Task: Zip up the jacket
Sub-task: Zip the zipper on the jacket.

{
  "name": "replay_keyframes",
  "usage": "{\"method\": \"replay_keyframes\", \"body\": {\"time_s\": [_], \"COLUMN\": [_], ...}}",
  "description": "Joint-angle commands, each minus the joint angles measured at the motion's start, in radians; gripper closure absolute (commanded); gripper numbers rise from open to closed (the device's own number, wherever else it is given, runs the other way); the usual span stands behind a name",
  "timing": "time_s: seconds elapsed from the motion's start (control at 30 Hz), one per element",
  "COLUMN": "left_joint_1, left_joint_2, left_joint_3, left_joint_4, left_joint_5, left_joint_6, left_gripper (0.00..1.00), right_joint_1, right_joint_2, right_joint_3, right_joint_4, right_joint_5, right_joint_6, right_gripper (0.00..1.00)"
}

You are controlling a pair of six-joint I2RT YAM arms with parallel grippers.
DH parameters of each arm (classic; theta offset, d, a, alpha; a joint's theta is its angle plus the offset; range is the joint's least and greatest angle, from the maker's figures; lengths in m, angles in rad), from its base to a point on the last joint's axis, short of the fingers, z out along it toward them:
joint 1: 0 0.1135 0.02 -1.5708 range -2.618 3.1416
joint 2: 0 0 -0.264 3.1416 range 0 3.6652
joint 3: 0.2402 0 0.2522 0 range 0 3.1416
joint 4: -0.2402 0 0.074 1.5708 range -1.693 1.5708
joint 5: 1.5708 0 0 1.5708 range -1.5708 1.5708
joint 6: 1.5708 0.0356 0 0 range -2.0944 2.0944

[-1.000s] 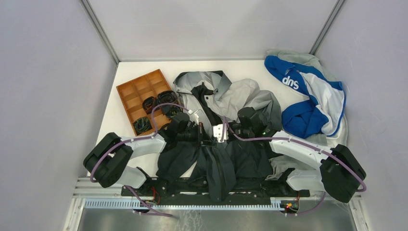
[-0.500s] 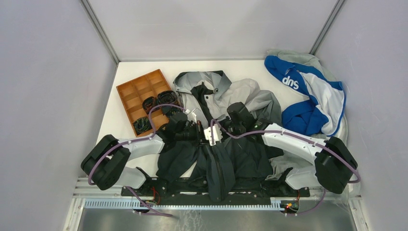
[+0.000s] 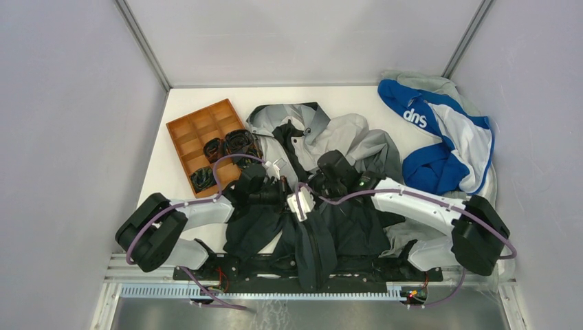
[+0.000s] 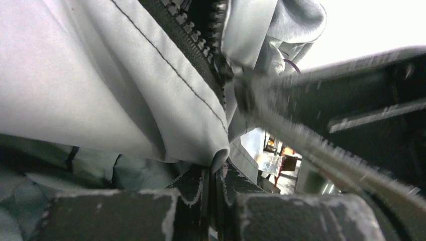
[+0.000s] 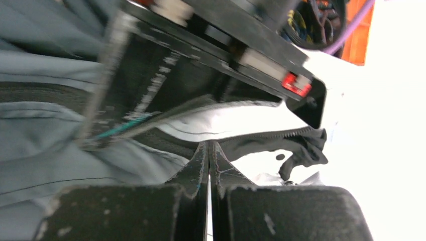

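The jacket (image 3: 344, 137) lies spread in the middle of the table, light grey at the collar and dark at the hem by the arm bases. My left gripper (image 3: 280, 191) is at its front opening, shut on a fold of grey jacket fabric (image 4: 100, 75) that bulges over the tips of my left gripper (image 4: 217, 165). The dark zipper teeth (image 4: 193, 42) run up just above that fold. My right gripper (image 3: 300, 204) is close beside the left one. In the right wrist view my right gripper (image 5: 208, 146) is shut, its tips pinched on the dark zipper edge (image 5: 271, 136).
A brown compartment tray (image 3: 199, 134) with dark items stands at the back left. A blue-and-white garment (image 3: 440, 137) is heaped at the back right, over a light grey one. Grey walls close in both sides, and the arm bases line the near edge.
My right gripper has moved only slightly, staying close beside the left gripper. The left gripper has barely moved.
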Motion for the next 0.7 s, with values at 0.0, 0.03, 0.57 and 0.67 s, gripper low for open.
{"method": "replay_keyframes", "body": {"time_s": [0.0, 0.03, 0.57, 0.67], "left_joint_1": [-0.010, -0.011, -0.011, -0.011], "left_joint_2": [-0.018, -0.021, -0.046, -0.083], "left_joint_3": [-0.026, -0.031, -0.064, -0.071], "left_joint_4": [0.055, 0.059, 0.105, 0.096], "left_joint_5": [0.104, 0.104, 0.154, 0.161], "left_joint_6": [-0.055, -0.058, -0.080, -0.080], "left_gripper": [0.92, 0.92, 0.96, 0.96], "right_joint_1": [-0.085, -0.096, -0.166, -0.188], "right_joint_2": [0.081, 0.086, 0.187, 0.244], "right_joint_3": [0.139, 0.147, 0.216, 0.277], "right_joint_4": [0.050, 0.053, 0.178, 0.196], "right_joint_5": [0.102, 0.103, 0.120, 0.121], "right_joint_6": [-0.028, -0.036, -0.042, -0.038], "right_gripper": [1.00, 1.00, 1.00, 1.00]}}
